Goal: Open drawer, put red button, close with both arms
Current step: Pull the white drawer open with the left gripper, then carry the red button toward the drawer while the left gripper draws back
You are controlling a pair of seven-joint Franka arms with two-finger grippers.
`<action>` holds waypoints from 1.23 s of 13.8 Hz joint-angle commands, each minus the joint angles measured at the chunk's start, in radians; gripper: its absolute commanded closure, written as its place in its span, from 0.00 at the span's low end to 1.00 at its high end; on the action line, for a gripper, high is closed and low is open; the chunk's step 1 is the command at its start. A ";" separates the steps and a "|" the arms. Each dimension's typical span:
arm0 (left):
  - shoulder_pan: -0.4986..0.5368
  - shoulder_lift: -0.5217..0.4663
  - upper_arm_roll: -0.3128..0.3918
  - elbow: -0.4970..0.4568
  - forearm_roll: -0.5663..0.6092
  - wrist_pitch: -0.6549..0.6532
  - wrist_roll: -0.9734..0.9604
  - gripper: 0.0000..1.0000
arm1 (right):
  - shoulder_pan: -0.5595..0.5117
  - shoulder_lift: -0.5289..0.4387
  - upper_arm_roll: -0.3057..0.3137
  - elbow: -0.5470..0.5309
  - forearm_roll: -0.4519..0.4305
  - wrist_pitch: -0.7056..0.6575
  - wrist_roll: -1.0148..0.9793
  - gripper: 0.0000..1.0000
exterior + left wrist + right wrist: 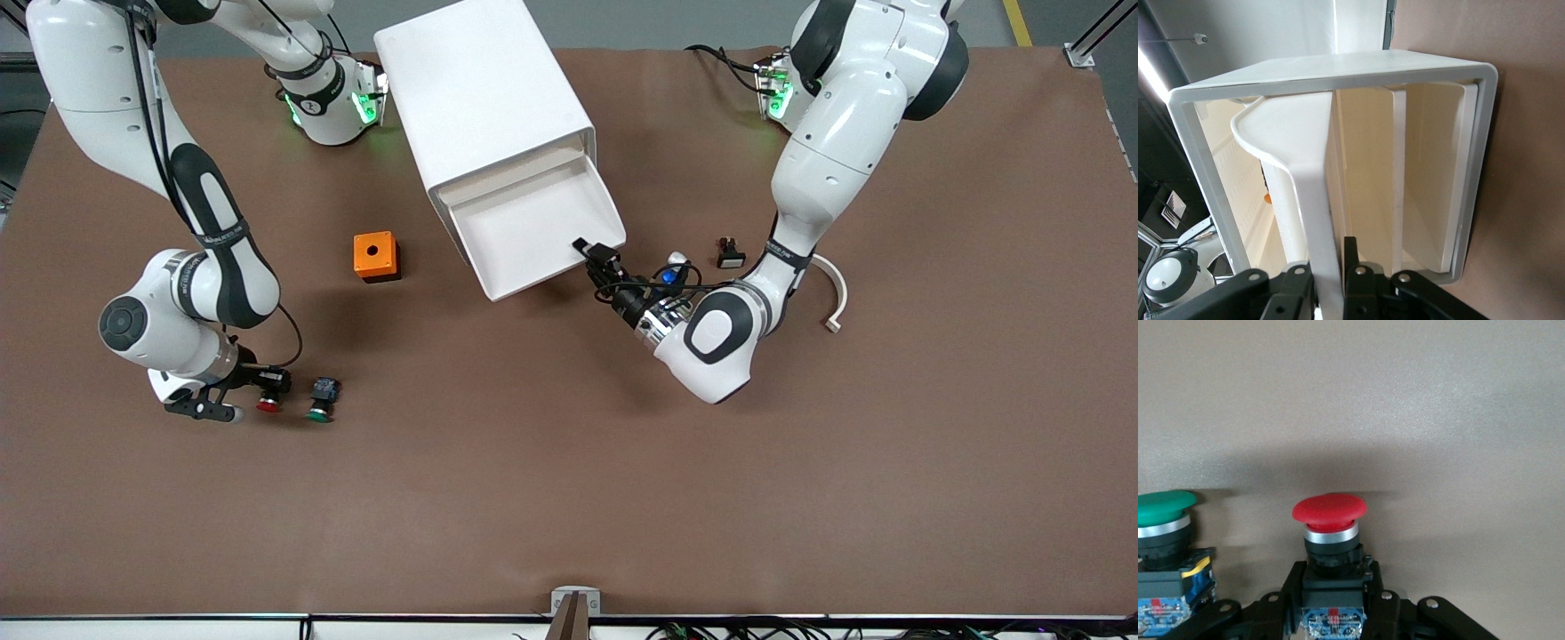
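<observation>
Right gripper (1335, 603) clamped on red button (1330, 510); left gripper (1328, 280) pinching drawer (533, 222) front. Risks nudging near green button (1163, 509) on lift.

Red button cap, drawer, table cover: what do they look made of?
Red button cap: looks like matte plastic, even colour, soft sheen; the ring under it looks metallic, bright silver.
Drawer: likely moulded plastic, smooth white with rounded edges.
Table cover: brown matte sheet, maybe felt or paper; can't tell which.

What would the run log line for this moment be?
drawer: open | left gripper: shut on drawer front | right gripper: shut on red button, on table
</observation>
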 commanded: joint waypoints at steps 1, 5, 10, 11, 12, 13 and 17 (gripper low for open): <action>0.006 0.003 0.000 0.011 -0.019 0.020 0.078 0.34 | -0.011 -0.012 0.005 0.030 0.026 -0.028 -0.003 1.00; 0.014 -0.004 0.013 0.033 -0.007 0.022 0.261 0.01 | 0.012 -0.069 0.005 0.149 0.025 -0.297 0.162 1.00; 0.009 -0.007 0.114 0.128 0.004 0.022 0.636 0.01 | 0.127 -0.269 0.007 0.153 0.023 -0.558 0.483 1.00; 0.003 -0.009 0.132 0.146 0.042 0.023 0.723 0.01 | 0.165 -0.312 0.007 0.148 0.023 -0.595 0.565 1.00; 0.003 -0.009 0.137 0.177 0.083 0.022 0.802 0.01 | 0.196 -0.351 0.007 0.138 0.023 -0.617 0.636 1.00; 0.003 -0.007 0.142 0.201 0.126 0.023 0.874 0.01 | 0.236 -0.387 0.007 0.115 0.023 -0.620 0.717 1.00; -0.011 -0.049 0.158 0.225 0.269 0.051 1.060 0.01 | 0.394 -0.458 0.007 0.076 0.025 -0.615 1.000 1.00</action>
